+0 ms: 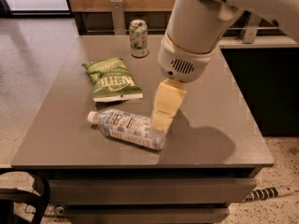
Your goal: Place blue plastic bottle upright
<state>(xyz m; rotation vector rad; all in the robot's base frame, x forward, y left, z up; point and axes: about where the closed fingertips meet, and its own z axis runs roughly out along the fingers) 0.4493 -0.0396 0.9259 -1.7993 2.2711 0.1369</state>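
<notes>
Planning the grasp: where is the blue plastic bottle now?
In camera view, the blue plastic bottle lies on its side at the table's front, just before the chip bag, the claw by its base end.

The desk [210, 106] has a smooth, matt grey top. The bottle [127, 128] lying on it is of clear, ribbed, slightly shiny plastic, and the claw [160, 123], just beside its bottom end, looks like smooth pale yellow plastic. The can [138, 38] is shiny metal, and the chip bag [112, 80] is glossy, crinkled foil.
</notes>
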